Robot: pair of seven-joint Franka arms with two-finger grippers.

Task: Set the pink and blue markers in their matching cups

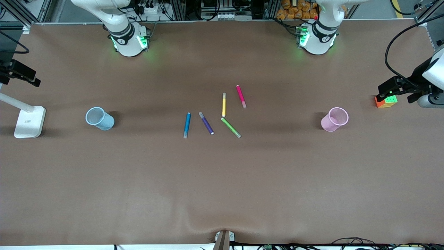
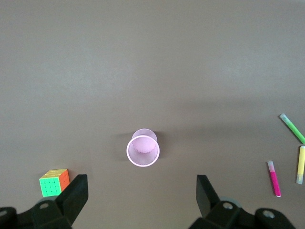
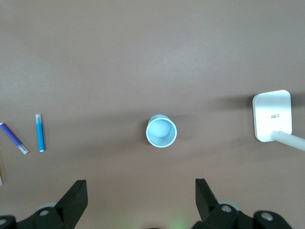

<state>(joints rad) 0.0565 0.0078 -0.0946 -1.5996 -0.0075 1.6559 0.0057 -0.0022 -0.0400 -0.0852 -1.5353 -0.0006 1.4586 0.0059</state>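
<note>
Both markers lie untouched mid-table; we hold the left gripper (image 2: 138, 202) spread empty above the pink cup (image 2: 143, 150), the right gripper (image 3: 138, 202) likewise above the blue cup (image 3: 161, 131), probably surveying.

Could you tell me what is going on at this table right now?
Nothing is held yet. The open left gripper hangs over the pink cup, and the open right gripper over the blue cup. The pink marker and blue marker lie mid-table among other pens.
</note>
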